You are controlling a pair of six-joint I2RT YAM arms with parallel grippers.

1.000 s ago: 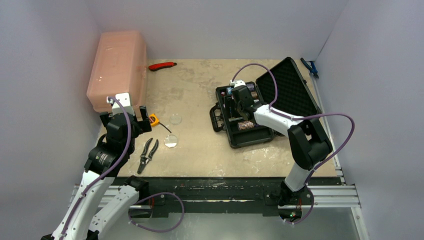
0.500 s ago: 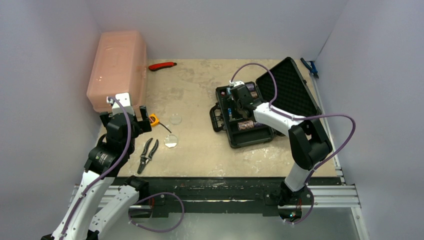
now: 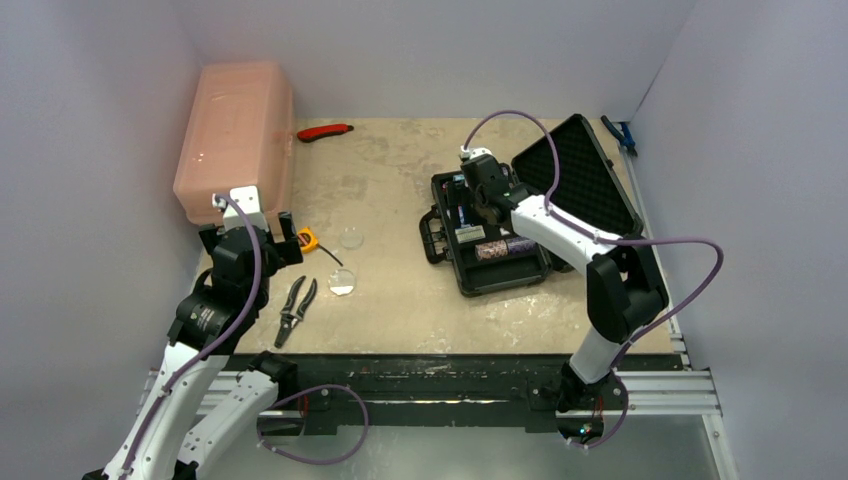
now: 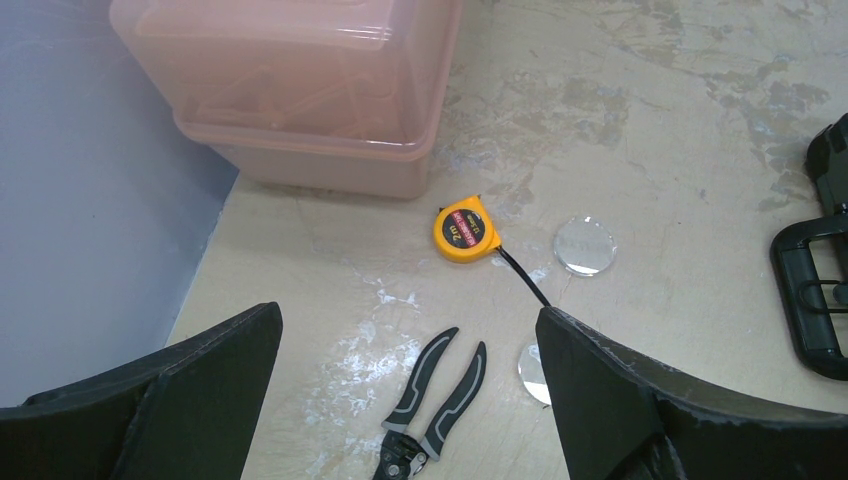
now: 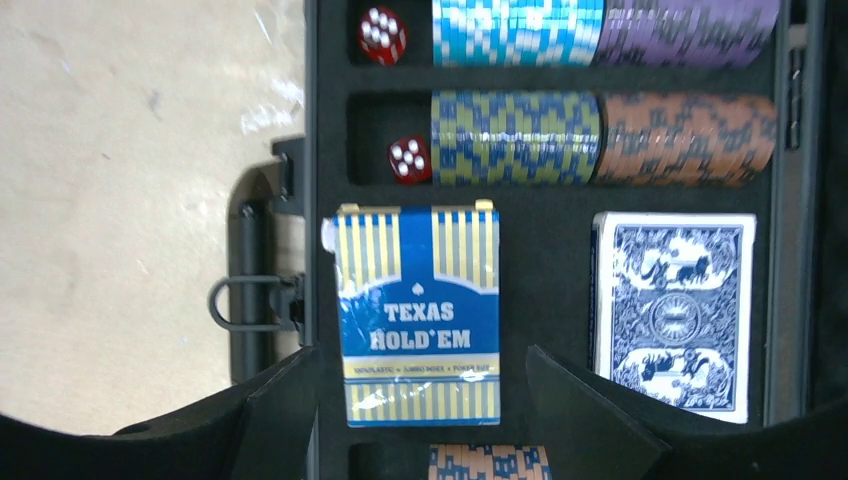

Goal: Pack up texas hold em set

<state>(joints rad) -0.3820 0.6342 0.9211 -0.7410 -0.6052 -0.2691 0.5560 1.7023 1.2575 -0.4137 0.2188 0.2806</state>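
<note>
Black case (image 3: pixel 505 283) lies open on the right of the table (image 3: pixel 400 165), lid up. In its foam sit a boxed card deck (image 5: pixel 418 312) and a second deck (image 5: pixel 672 310), two red dice (image 5: pixel 409 159) and chip rows (image 5: pixel 515 138). The right gripper (image 5: pixel 425 420) hovers over the boxed deck, jaws wide and clear of both its sides. Two pale discs (image 4: pixel 585 246) lie out on the table at left, near pliers (image 4: pixel 435 405) and a tape measure (image 4: pixel 467 229). The left gripper (image 4: pixel 400 390) hangs above them, jaws wide and empty.

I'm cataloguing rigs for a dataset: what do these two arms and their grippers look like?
Both arms match: the left arm and right arm have white link shells with black joint housings, and a thin purple cable loops loosely along each. The left gripper and right gripper have broad, matte black fingers with angular, wedge-like tips. No markings are readable.
</note>
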